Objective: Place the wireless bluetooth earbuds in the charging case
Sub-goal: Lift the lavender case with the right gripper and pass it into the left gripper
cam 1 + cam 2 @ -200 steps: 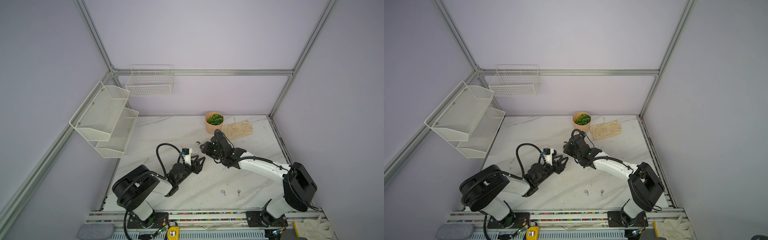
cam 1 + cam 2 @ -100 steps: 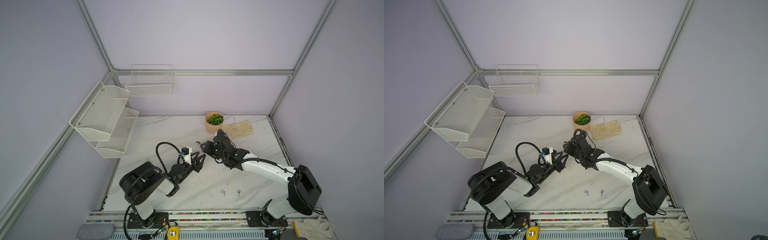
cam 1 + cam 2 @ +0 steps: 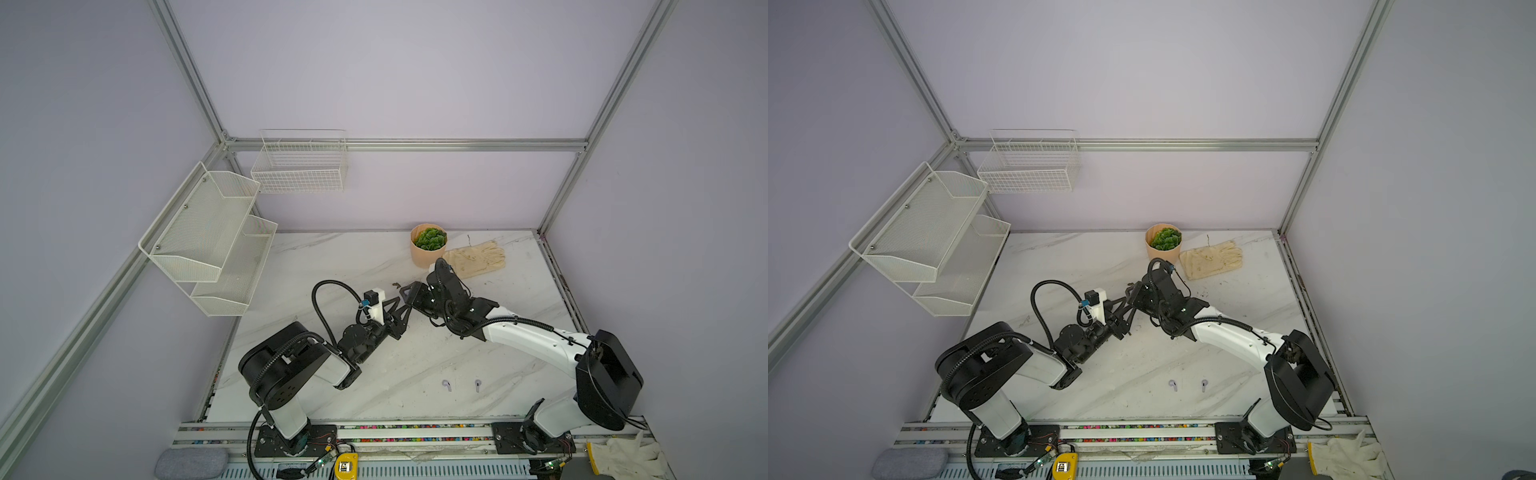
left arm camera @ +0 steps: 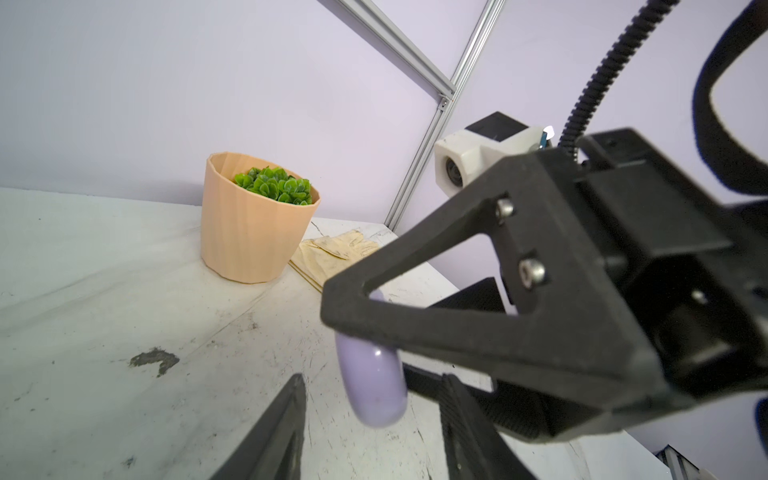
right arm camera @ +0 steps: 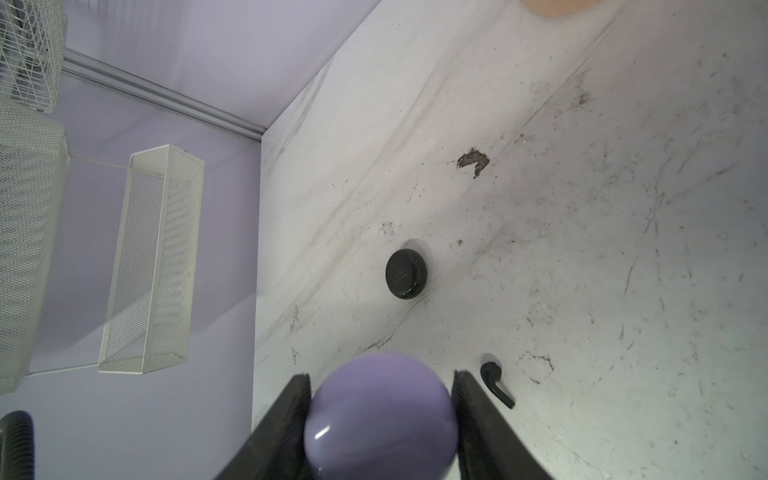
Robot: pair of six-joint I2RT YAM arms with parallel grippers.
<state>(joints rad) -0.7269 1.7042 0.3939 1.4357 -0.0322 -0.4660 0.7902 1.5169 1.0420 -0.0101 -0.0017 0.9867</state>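
Observation:
My right gripper [image 5: 381,376] is shut on a round lilac charging case [image 5: 380,419], one finger on each side. In the left wrist view the same case [image 4: 372,382] hangs edge-on between the fingers of my open left gripper [image 4: 374,378], with a gap on both sides. In both top views the two grippers meet tip to tip at mid-table, left [image 3: 401,309] and right [image 3: 411,295]. A black case [image 5: 406,273] lies shut on the marble, with a black earbud [image 5: 496,384] near it. Two pale earbuds [image 3: 446,385] [image 3: 478,385] lie near the front edge.
A peach pot with a green plant [image 3: 428,245] and a cream glove [image 3: 476,257] sit at the back of the table. White mesh shelves [image 3: 208,237] and a wire basket [image 3: 299,166] hang on the walls at the left. A dark stain [image 5: 473,160] marks the marble.
My left gripper has moved up and forward to meet the right gripper, its fingers now either side of the lilac case. The right gripper has shifted slightly, still holding the case.

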